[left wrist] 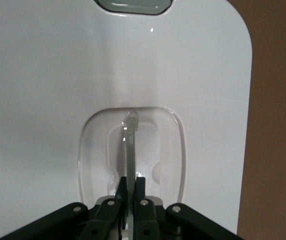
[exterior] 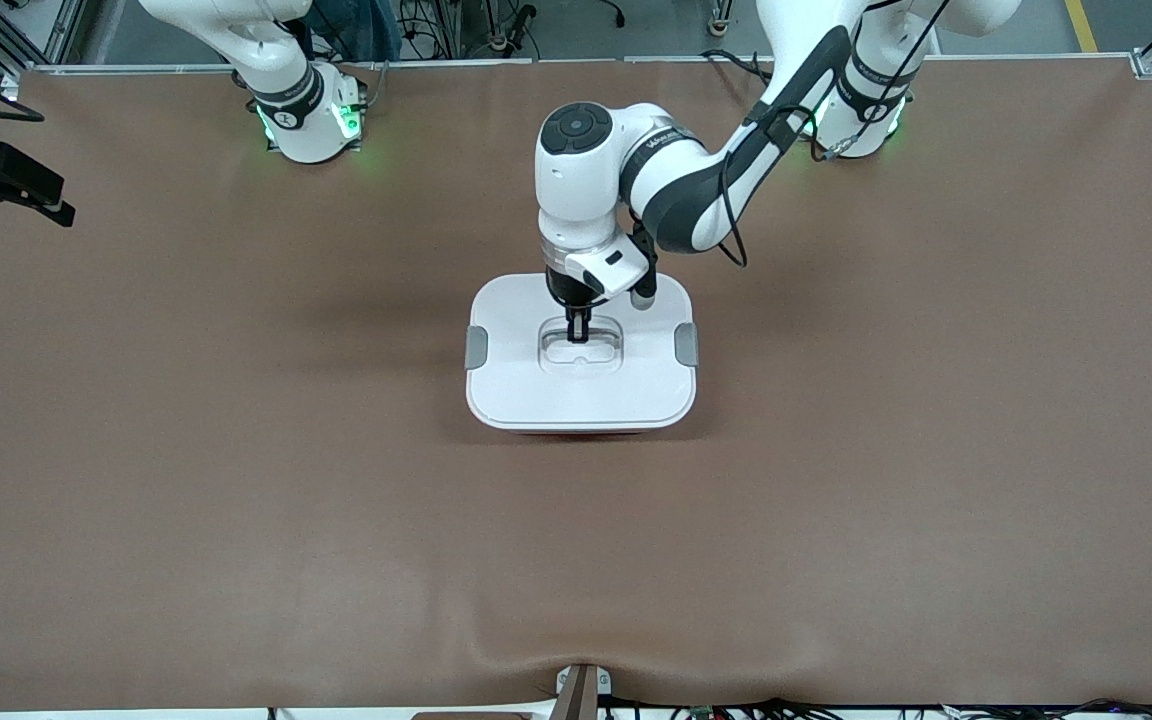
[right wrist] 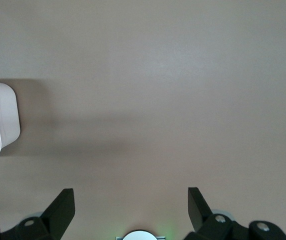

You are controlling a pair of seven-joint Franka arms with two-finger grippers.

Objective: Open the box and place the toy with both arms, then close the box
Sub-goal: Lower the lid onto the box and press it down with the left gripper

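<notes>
Brown worktop (exterior: 236,450) is carrying the rounded-rectangle pink plastic box (exterior: 581,350) at its centre, white lid on, long axis running between the arms' ends, grey side clips (exterior: 476,347) facing each arm. Left claw (exterior: 577,332) is clenching the lid's clear recessed handle (left wrist: 131,145). Right claw (right wrist: 131,205) is waiting released over bare worktop.

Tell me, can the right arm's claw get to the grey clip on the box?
Probably yes. The right claw hangs open over bare table, and nothing lies between it and the box's grey clip. The left claw is shut on the lid's handle.
</notes>
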